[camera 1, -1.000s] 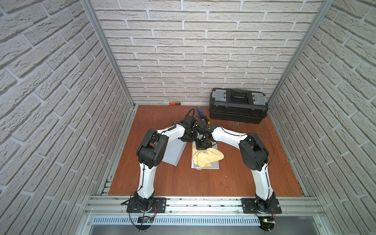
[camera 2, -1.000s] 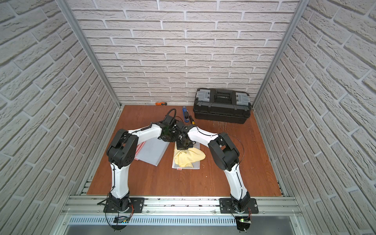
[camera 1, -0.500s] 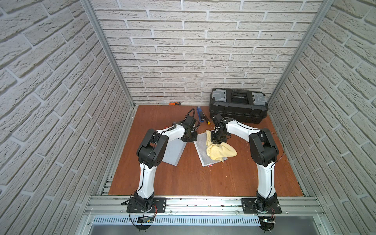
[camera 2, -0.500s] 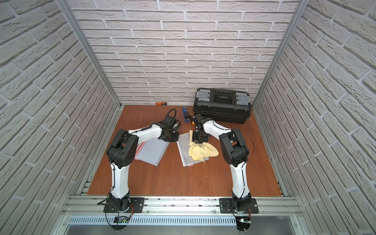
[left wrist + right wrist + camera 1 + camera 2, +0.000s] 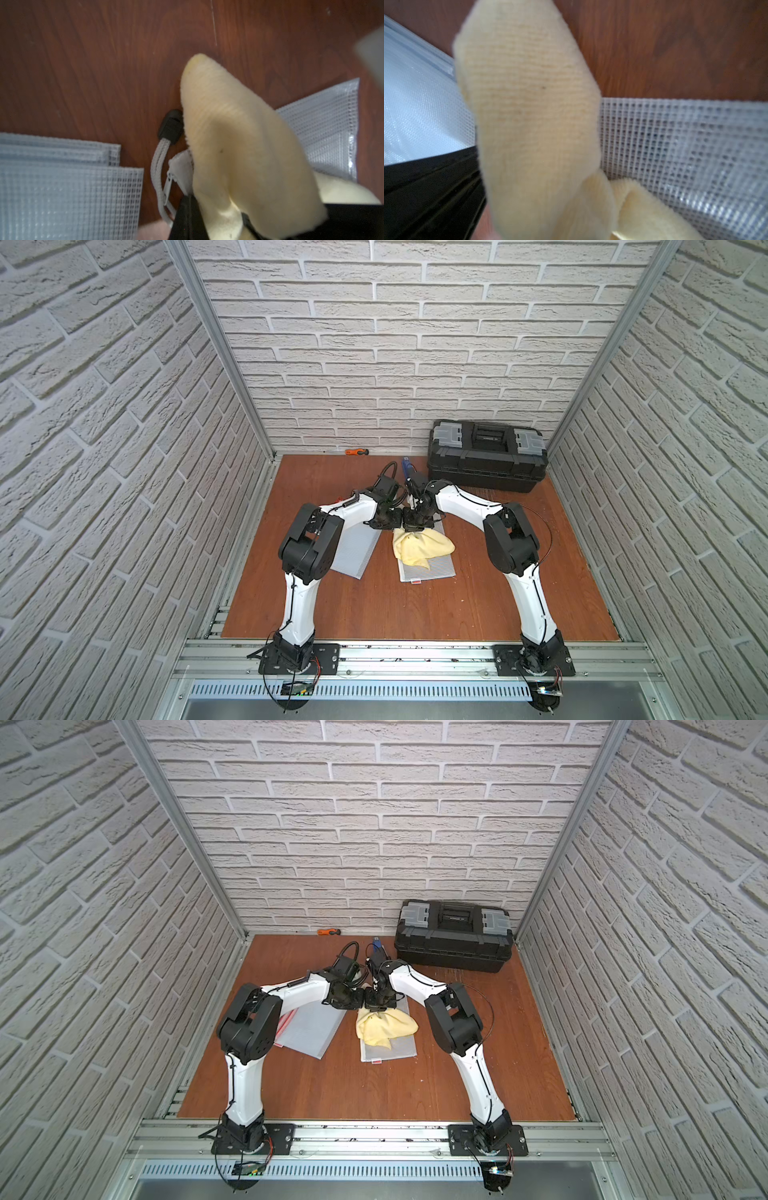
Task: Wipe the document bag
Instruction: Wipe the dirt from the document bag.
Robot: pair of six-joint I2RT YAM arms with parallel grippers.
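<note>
View from above of a wooden desk [image 5: 415, 614] inside white brick-patterned walls. A black toolbox [image 5: 486, 456] sits at the back. In front of the toolbox, slightly to its left, a clear mesh document bag [image 5: 434, 570] lies flat on the desk. A crumpled yellow cloth [image 5: 422, 547] covers the bag's end nearer the toolbox. Two white arms meet there. The right arm's fingers [image 5: 414, 526] are pressed together, pinching the cloth. The left arm's fingers [image 5: 395, 524] are also closed, beside the bag's grey zipper cord [image 5: 158, 164]; whether they grip anything cannot be told. Stacked mesh bags [image 5: 353, 551] lie further left of the toolbox.
</note>
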